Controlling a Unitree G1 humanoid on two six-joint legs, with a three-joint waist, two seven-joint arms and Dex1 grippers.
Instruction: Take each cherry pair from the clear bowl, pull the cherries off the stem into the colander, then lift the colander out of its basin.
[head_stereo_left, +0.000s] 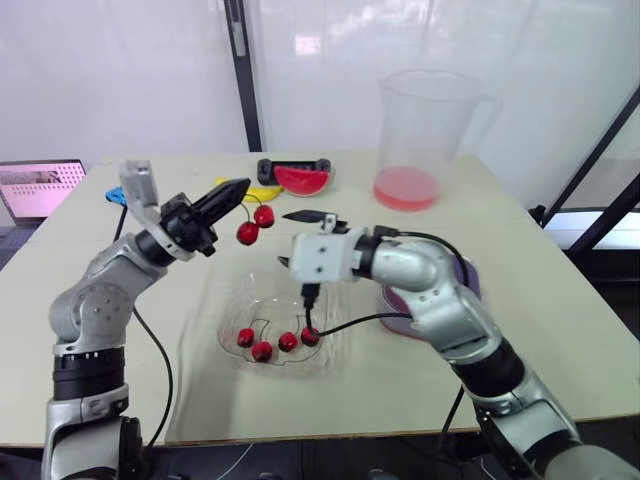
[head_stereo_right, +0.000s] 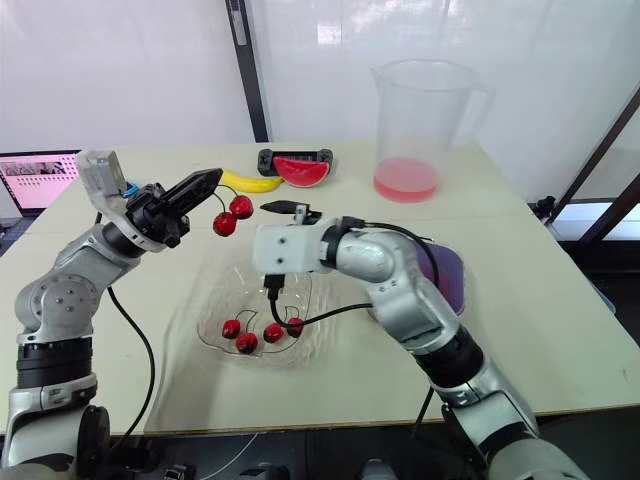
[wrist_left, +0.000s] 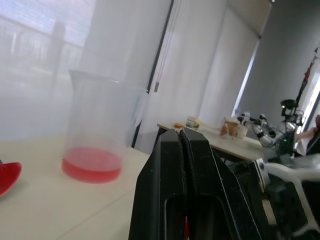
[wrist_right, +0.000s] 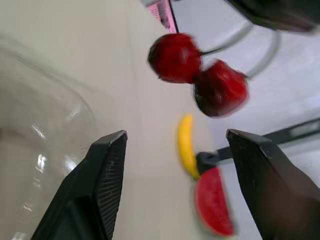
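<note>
My left gripper (head_stereo_left: 238, 192) is shut on the stem of a cherry pair (head_stereo_left: 255, 224) and holds it in the air above the far left rim of the clear bowl (head_stereo_left: 330, 352). The two red cherries (wrist_right: 197, 72) dangle just below its fingertips. My right gripper (head_stereo_left: 288, 238) is open, just right of the hanging cherries and apart from them, with nothing between its fingers. Several more cherries (head_stereo_left: 275, 342) lie in the bowl. The purple colander (head_stereo_right: 448, 268) sits to the right, mostly hidden behind my right arm.
A large clear pitcher (head_stereo_left: 425, 130) with pink liquid stands at the far right of the table. A watermelon slice (head_stereo_left: 300, 180) and a banana (head_stereo_left: 262, 193) lie at the far middle. A laptop (head_stereo_left: 40, 185) is at the far left.
</note>
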